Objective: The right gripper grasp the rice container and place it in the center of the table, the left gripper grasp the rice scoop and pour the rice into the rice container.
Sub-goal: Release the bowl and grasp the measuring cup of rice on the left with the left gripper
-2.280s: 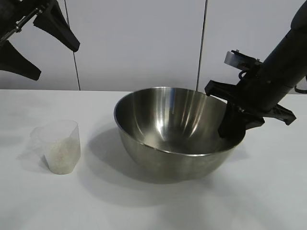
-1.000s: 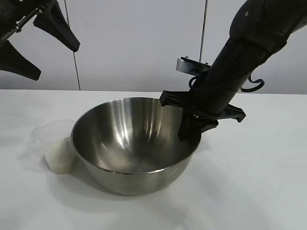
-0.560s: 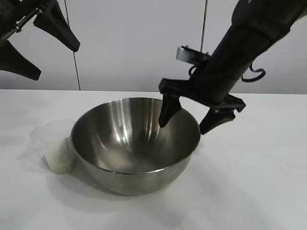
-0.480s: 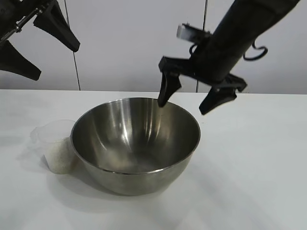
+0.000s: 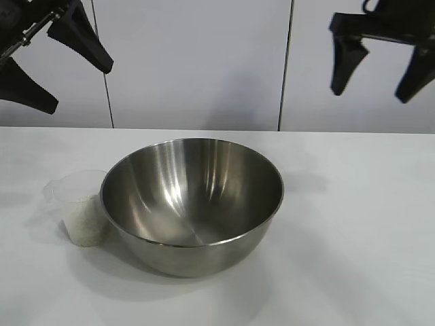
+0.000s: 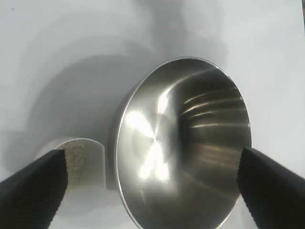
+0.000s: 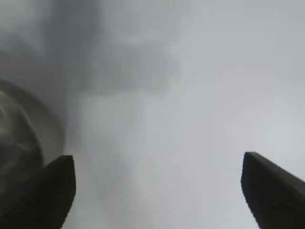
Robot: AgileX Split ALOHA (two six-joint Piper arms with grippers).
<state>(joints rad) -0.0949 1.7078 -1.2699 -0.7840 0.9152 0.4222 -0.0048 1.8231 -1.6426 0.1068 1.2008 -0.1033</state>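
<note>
Exterior view: rice container (image 5: 192, 204) sits mid-table (image 5: 367, 238) touching the rice scoop (image 5: 80, 209), both grippers raised and spread, left gripper (image 5: 47, 64), right gripper (image 5: 377, 71); left wrist view: rice (image 6: 76, 157) fills the scoop; right wrist view: fingers (image 7: 52, 191) apart, holding nothing.

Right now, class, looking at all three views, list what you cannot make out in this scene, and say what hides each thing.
- Rice scoop: its right side, hidden behind the rice container in the exterior view.
- Scoop's tab handle: only faintly discernible in the exterior view.
- Left gripper and right gripper: arms cut off by the exterior view's edges.
- Table: blurred in the right wrist view.
</note>
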